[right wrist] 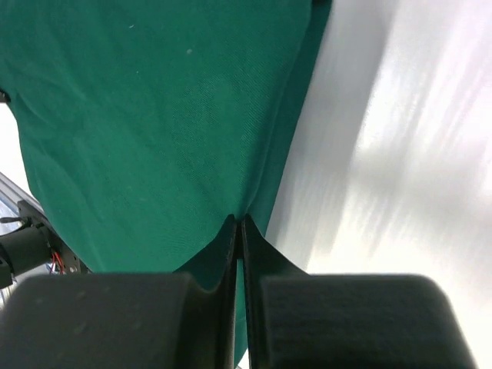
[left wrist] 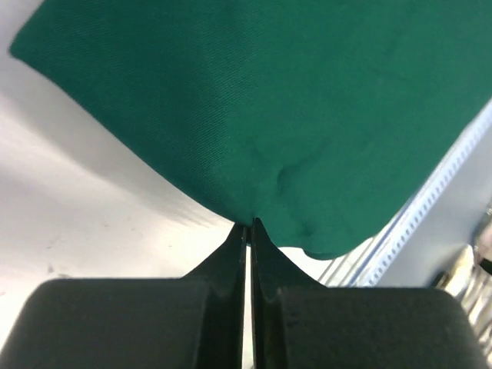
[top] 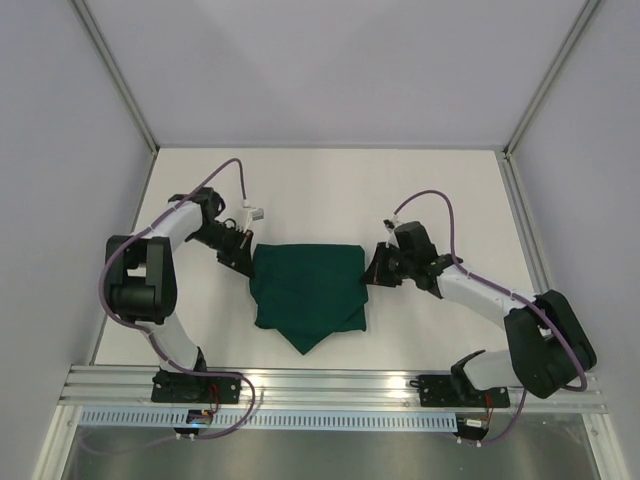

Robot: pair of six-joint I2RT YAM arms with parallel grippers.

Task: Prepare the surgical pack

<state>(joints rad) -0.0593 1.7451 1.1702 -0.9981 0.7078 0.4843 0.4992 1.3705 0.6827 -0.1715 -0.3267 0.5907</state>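
Dark green folded cloth bundle (top: 308,290) sits mid white worktop (top: 330,190), between my two arms, with one loose corner pointing at the bases. Left pincer (top: 246,264) is partway along its left edge, right pincer (top: 374,268) partway along its right edge. Both are fully closed, each nipping cloth edge at the tips.

My read: symmetric two-edge grip so a layer lifts or pulls evenly for the next fold, no skew.

Top view gives layout and symmetry but can't confirm the pinch. Left wrist view does: pincer (left wrist: 248,225) closed on the hem, cloth raised, shadow under it. Right wrist view: pincer (right wrist: 237,220) closed on a fold line. Anything wrapped inside is hidden in all views.
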